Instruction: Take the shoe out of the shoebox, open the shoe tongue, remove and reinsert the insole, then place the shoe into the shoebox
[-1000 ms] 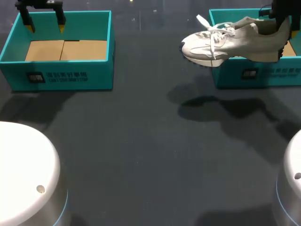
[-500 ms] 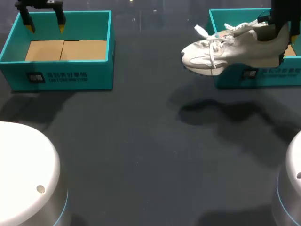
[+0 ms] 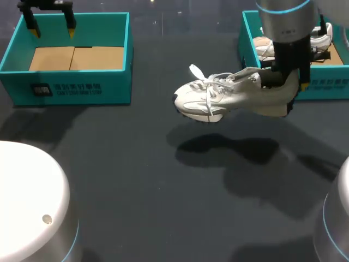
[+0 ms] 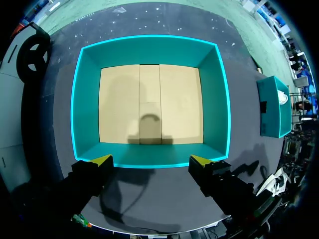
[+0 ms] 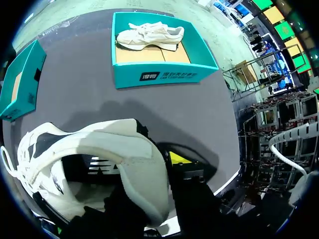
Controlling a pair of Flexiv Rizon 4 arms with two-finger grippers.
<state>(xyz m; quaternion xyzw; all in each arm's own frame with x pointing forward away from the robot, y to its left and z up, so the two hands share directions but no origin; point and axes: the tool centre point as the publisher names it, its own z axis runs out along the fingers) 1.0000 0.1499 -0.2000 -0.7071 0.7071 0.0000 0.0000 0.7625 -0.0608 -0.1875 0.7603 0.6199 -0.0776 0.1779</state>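
Observation:
A white sneaker [image 3: 234,97] hangs in the air over the table's middle right, toe pointing left, laces loose. My right gripper [image 3: 286,82] is shut on its heel collar. In the right wrist view the heel [image 5: 124,149] fills the space at the gripper [image 5: 149,179], with one yellow fingertip [image 5: 178,158] outside the collar and the other hidden. Behind it stands the teal shoebox [image 3: 327,87] with a second white shoe [image 3: 322,35] inside. My left gripper [image 3: 52,28] hangs open above the near wall of another teal box [image 4: 149,45], nothing between its fingers [image 4: 102,160].
The left teal box [image 3: 65,87] holds only its cardboard floor. The right shoebox [image 5: 164,74] and its shoe [image 5: 149,35] lie ahead of the right gripper. White arm bases [image 3: 27,202] [image 3: 335,218] fill the front corners. Dark tabletop [image 3: 136,164] spreads between.
My right arm has carried the sneaker from over the right shoebox leftward and toward the front, out over the table. The left arm has stayed still.

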